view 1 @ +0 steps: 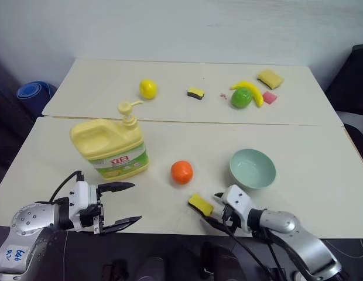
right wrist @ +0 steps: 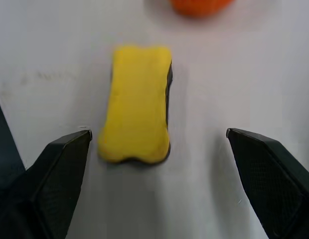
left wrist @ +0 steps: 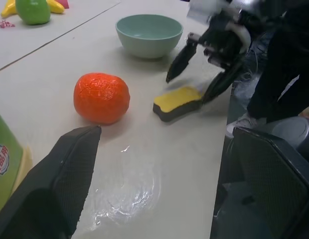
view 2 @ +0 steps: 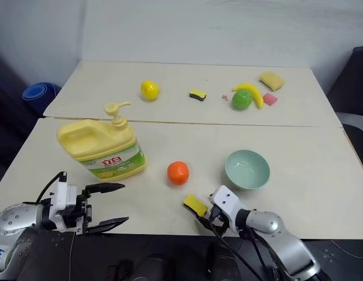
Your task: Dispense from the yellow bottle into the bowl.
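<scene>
Orange cut off, yellow bottle mostly out of frame.

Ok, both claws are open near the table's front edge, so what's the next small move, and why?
Probably close the right claw on the yellow sponge. The left claw is open, empty, and short of the bottle, which stands upright to the left of the bowl. The right claw is low over the sponge, which sits between its fingers.

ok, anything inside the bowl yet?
The bowl looks empty: the left wrist view shows bare mint interior, though its near rim covers the bottom. The yellow bottle stands apart, with an orange between them.
</scene>
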### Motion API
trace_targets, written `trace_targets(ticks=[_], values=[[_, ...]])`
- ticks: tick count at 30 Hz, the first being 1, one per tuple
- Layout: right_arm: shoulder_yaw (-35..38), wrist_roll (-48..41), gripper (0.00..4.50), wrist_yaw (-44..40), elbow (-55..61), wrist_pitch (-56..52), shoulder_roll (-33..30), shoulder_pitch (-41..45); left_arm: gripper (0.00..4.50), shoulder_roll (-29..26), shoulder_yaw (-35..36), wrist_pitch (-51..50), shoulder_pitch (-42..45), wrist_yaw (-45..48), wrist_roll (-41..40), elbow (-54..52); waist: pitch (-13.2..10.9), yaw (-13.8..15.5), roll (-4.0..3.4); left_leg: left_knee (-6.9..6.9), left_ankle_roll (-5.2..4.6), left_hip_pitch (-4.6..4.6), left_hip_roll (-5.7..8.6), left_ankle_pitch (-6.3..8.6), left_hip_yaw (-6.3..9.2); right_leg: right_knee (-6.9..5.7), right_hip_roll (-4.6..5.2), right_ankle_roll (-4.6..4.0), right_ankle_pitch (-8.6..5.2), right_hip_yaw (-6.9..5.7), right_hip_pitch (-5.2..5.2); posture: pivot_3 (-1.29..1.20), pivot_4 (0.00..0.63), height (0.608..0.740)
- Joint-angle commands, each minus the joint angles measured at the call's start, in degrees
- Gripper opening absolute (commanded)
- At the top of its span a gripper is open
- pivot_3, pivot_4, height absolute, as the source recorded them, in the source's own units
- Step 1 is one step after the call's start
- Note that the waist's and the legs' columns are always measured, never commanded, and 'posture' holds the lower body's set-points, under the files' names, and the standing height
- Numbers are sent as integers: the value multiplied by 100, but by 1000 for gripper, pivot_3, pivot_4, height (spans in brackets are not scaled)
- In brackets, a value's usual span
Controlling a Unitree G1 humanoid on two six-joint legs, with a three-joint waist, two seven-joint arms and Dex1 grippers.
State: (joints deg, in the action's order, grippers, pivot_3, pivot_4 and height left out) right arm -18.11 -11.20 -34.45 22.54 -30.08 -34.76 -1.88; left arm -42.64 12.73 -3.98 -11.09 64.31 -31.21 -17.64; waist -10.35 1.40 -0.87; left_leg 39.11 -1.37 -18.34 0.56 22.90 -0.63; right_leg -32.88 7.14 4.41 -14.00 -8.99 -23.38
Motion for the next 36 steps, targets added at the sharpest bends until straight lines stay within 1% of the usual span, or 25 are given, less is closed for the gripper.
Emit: trace_targets(ticks=[1,3,6,7,8,9,11,12,13,14,16,19,20,22,25,29,31,32,34,36], values=[[-110,92,3567,-113,-216,231,213,135,4500,-56,7,-125,66,-8,-99,-276,2,-16,4,0,1,1,-1,-2,0,0,-3,0,0,0,3,0,150,740],[-33,119,2915,-160,-305,469,287,218,4500,-35,7,-167,96,-16,-96,-292,1,-23,3,1,3,3,-4,-3,-1,-1,-6,0,0,2,2,0,150,740],[100,-5,1775,-329,-268,580,290,234,4500,-1,-17,-198,133,-30,-66,-294,1,-17,2,1,5,3,-9,-4,-2,-4,-15,0,0,3,2,0,150,740],[187,-97,1486,-452,-217,735,271,212,4500,17,-40,-202,157,-40,-57,-289,1,-17,2,1,5,3,-10,-4,-1,-3,-17,0,0,3,2,0,150,740],[252,-155,1261,-544,-193,857,261,192,4500,36,-62,-199,172,-49,-44,-285,1,-16,2,1,6,3,-11,-4,-1,-3,-20,0,0,3,2,0,150,740],[311,-212,1164,-635,-169,950,251,169,4500,51,-78,-196,184,-55,-33,-279,1,-13,2,1,6,2,-13,-4,-1,-2,-31,0,0,4,2,0,150,740],[497,-367,1097,-877,-66,1262,193,87,4500,87,-112,-171,213,-64,1,-254,1,-2,2,1,7,2,-16,-3,-1,-1,-43,0,0,6,3,0,150,740],[712,-569,1093,-1012,69,1366,157,0,4500,108,-131,-154,228,-68,17,-236,1,1,2,1,7,2,-16,-3,-1,-1,-43,0,0,6,3,0,150,740],[1254,-1017,1093,-1176,342,1455,82,-156,4500,143,-158,-125,258,-69,34,-213,0,7,0,1,7,2,-17,-3,-1,0,-44,0,0,7,3,0,150,740],[1642,-1338,1093,-1286,533,1500,30,-268,4500,170,-174,-108,279,-67,47,-198,-3,20,-4,1,7,0,-17,-3,0,0,-44,0,0,7,3,0,150,740],[2755,-1971,1093,-1173,759,1479,-6,-451,4500,241,-197,-88,341,-98,46,-162,-2,16,-3,2,7,1,-16,-3,0,2,-44,2,2,9,6,0,150,740],[4083,-2109,1093,-1038,405,1480,-242,-678,4500,413,-180,-144,467,-235,-57,-111,-2,26,-2,6,7,11,-21,-1,0,6,-38,3,5,15,24,0,150,740],[4415,-1956,1093,-982,19,1543,-359,-708,4500,475,-196,-162,510,-279,-64,-92,-2,23,-1,6,8,12,-23,0,1,9,-38,3,5,16,27,0,150,740],[4801,-1579,1093,-835,-1017,1723,-589,-644,4500,589,-282,-194,588,-357,-42,-42,-1,15,0,6,11,13,-28,2,0,9,-42,1,4,17,30,0,150,740],[4690,-990,1093,-806,-2612,2095,-904,-382,4500,732,-393,-274,689,-480,1,13,-1,0,-1,6,9,13,-28,2,-7,7,-44,-1,3,20,42,0,150,740],[4276,-480,1093,-863,-4501,2671,-1015,446,4500,839,-435,-348,799,-583,-20,48,-8,-53,-14,6,10,16,-30,1,-22,-3,-49,-5,1,22,44,0,150,740],[4016,-192,1772,-933,-5276,3116,-1055,846,4500,891,-459,-322,852,-626,10,72,-10,-102,-24,6,12,22,-33,-2,-34,-9,-50,-6,1,31,44,0,150,740],[3936,-136,2010,-1020,-5529,3222,-1076,982,4500,907,-459,-302,876,-638,19,93,-11,-118,-30,6,14,27,-33,-3,-39,-11,-51,-7,2,36,44,0,150,740],[3911,-1,2717,-992,-5869,3570,-1193,1150,4500,904,-453,-297,895,-613,2,112,-11,-134,-39,6,15,27,-33,-4,-40,-14,-51,-7,2,38,44,0,150,740],[4085,-119,3398,-1071,-5854,3621,-1327,1137,4500,844,-388,-424,852,-535,-149,82,-14,-120,-45,6,16,26,-34,-5,-40,-13,-50,-7,2,38,44,0,150,740]])
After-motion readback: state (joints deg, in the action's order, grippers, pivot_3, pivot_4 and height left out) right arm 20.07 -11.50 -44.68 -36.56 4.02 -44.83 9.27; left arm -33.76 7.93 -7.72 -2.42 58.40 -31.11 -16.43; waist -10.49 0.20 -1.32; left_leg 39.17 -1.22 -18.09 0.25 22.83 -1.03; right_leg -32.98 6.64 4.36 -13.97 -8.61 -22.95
